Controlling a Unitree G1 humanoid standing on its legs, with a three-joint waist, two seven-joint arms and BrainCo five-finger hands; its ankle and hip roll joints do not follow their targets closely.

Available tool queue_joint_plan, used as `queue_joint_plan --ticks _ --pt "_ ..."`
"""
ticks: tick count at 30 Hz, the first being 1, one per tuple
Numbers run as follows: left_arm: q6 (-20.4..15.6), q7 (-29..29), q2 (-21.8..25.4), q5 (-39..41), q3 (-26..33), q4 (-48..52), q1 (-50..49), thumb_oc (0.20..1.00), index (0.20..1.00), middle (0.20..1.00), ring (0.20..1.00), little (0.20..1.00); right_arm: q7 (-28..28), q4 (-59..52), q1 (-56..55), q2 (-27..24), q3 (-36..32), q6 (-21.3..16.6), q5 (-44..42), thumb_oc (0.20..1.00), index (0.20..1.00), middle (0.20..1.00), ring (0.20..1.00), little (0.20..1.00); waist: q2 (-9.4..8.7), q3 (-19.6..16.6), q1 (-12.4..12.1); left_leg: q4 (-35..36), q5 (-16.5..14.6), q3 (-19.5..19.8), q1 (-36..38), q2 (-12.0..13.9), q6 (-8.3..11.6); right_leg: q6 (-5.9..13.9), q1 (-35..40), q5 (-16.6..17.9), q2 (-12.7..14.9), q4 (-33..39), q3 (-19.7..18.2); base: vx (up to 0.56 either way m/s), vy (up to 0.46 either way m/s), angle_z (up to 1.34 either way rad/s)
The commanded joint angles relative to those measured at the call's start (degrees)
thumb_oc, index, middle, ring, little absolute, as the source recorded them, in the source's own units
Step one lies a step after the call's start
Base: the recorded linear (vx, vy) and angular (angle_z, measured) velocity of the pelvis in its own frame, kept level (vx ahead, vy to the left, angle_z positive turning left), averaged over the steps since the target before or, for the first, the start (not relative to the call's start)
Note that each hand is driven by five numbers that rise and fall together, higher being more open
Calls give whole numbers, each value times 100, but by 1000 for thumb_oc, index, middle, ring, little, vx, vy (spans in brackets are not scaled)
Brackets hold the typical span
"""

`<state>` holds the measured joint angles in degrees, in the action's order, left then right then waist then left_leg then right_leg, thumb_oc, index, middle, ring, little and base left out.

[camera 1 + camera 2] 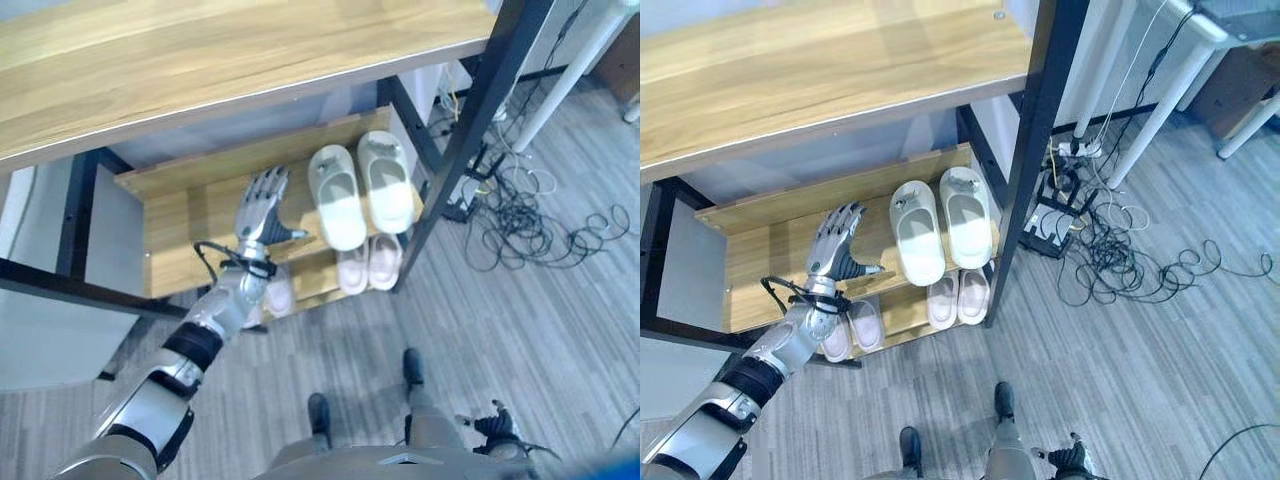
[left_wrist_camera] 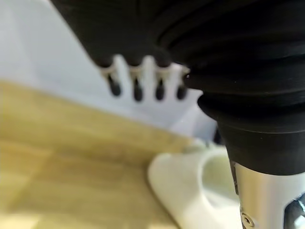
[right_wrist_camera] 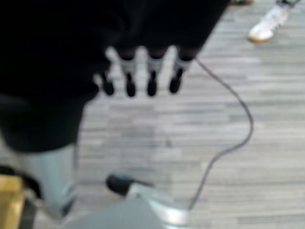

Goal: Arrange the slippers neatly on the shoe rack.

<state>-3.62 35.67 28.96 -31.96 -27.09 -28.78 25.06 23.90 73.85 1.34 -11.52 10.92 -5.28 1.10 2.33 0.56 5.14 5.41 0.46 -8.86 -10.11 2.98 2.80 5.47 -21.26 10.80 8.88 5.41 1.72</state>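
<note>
On the shoe rack (image 1: 170,215), the left hand (image 1: 262,210) hovers over the bare wood of the middle shelf at about nine o'clock from the slippers, its fingers (image 2: 137,88) straight and spread, released and holding nothing. Just below it, on the lower shelf, a pale pink pair (image 1: 852,330) peeks out past the forearm, partly covered by it.

Toward three o'clock, the white slippers (image 1: 360,190) lie side by side on the middle shelf, toes pointing to the back, the nearer one just beside the thumb but apart from it. Directly beneath them a second small pink pair (image 1: 368,264) sits at the front edge of the lower shelf.

The white pair looks like moulded foam: probably light, springy and a little slick, so a squeeze across the strap or a push on the heel should move one without crushing it. A pinch on the thin sole edge would likely slip.

The right hand (image 3: 143,71) hangs low over the floor at about five o'clock, fingers straight and empty. The rack's upper board leaves the middle shelf's back in view, and its black post (image 1: 1035,150) cuts off the right end.
</note>
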Motion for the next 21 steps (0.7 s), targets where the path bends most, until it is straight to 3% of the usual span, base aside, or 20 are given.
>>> queue_joint_plan --ticks 1,6,15,19,21 --pt "-317 0 -219 312 592 24 254 1000 1000 1000 1000 1000 22 41 0 -184 -200 36 -262 1000 1000 1000 1000 1000 281 267 -10 -41 154 508 -190 -54 224 492 848 -687 53 -59 37 50 -59 -10" --pt "-861 -147 -325 859 931 746 -760 1000 1000 1000 1000 1000 -34 138 8 -131 -517 18 -592 1000 1000 1000 1000 1000 212 155 -135 -41 129 574 92 -40 218 444 1176 -779 16 -49 123 61 -56 0" --pt "-1138 -499 -332 1251 1193 1415 -2185 1000 1000 1000 1000 1000 -201 397 -225 20 -743 36 -825 1000 1000 1000 1000 1000 132 -43 -354 -41 133 638 365 -8 210 421 1520 -855 -22 -41 288 20 -51 12" --pt "-1241 -805 -84 1254 1174 1631 -2673 1000 1000 1000 1000 1000 -254 420 -318 36 -777 67 -803 1000 1000 1000 1000 1000 101 -117 -456 -41 154 683 467 12 210 414 1664 -874 -60 -41 367 -9 -38 6" --pt "-1341 -1083 -143 1762 1341 1892 -3048 1000 1000 1000 1000 1000 -255 383 -397 44 -814 70 -814 1000 1000 1000 1000 1000 95 -146 -536 -41 172 722 500 22 211 409 1725 -899 -84 -41 424 -42 -32 15"
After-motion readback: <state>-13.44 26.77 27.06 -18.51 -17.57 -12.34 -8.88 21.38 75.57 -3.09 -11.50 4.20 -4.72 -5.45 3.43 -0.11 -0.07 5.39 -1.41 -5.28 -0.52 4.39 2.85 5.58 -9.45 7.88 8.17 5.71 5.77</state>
